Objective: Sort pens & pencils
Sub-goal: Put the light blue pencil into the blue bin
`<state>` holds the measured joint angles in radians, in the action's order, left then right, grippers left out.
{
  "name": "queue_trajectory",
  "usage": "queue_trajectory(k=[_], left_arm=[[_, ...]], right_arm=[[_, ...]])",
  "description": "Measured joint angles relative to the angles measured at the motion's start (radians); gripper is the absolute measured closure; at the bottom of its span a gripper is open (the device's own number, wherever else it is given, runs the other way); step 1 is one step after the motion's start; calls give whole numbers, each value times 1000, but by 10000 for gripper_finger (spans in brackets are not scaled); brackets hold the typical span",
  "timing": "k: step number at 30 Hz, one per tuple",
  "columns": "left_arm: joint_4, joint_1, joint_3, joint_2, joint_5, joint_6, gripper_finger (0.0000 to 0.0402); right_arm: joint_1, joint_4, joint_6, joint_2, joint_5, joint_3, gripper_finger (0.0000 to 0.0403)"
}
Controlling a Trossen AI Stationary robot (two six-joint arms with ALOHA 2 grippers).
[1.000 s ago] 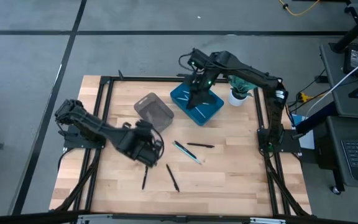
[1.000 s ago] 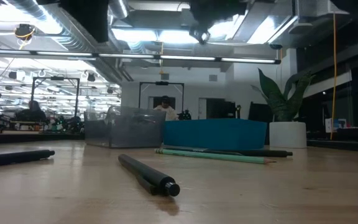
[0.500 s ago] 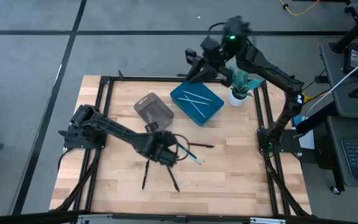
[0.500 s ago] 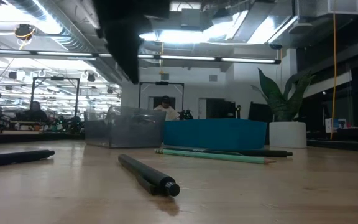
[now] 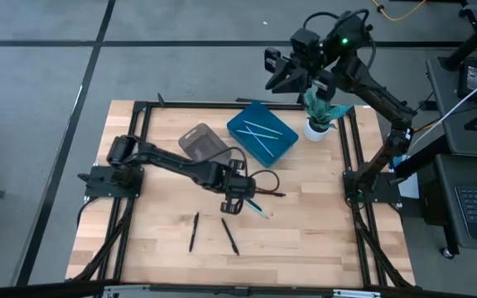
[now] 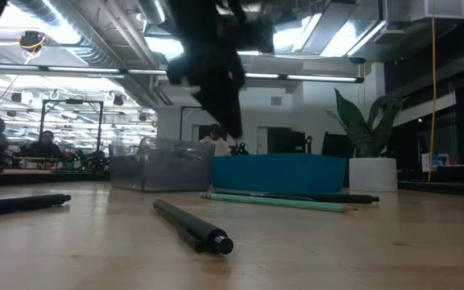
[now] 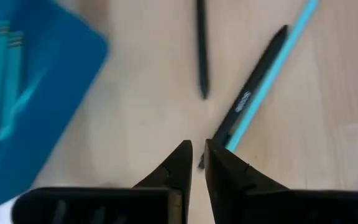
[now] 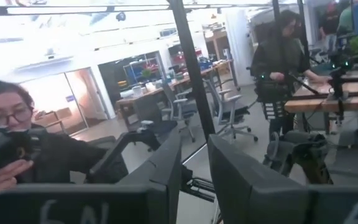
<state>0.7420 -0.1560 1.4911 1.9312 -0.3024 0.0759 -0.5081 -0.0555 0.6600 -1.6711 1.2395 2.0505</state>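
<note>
My left gripper (image 5: pixel 232 205) points steeply down just above the table's middle, its fingers a slit apart with nothing between them (image 7: pixel 197 152). Just beyond its tips a light blue stick (image 7: pixel 272 68) and a black one (image 7: pixel 250 102) lie side by side. Another black one (image 7: pixel 201 46) lies farther off. Two more black sticks (image 5: pixel 194 230) (image 5: pixel 229 235) lie flat nearer the front edge. Three light blue sticks lie in the blue tray (image 5: pixel 262 136). My right gripper (image 5: pixel 276 74) is high above the table's far edge, pointing level into the room, open and empty (image 8: pixel 194 168).
A clear grey bin (image 5: pixel 204 147) stands left of the blue tray at the back. A white pot with a green plant (image 5: pixel 317 124) stands right of the tray. People (image 8: pixel 17 155) and desks show in the room beyond the table.
My left gripper has gone toward the table's right edge and down, rolling about its own axis, and now hangs over the pair of sticks at the middle. My right gripper has risen from over the blue tray toward the far edge and tipped up to level.
</note>
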Motion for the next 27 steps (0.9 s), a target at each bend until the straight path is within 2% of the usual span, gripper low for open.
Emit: queue_trajectory(k=[3,11,27], left_arm=[[13,23,0,45,112,53,363],[-26,12,0,74,202,120,363],[-79,19,0,74,214,145,363]], right_arm=[[-11,0,17,0,17,2,320],[-41,6,21,0,44,2,320],[-61,6,13,-1,47,3,320]])
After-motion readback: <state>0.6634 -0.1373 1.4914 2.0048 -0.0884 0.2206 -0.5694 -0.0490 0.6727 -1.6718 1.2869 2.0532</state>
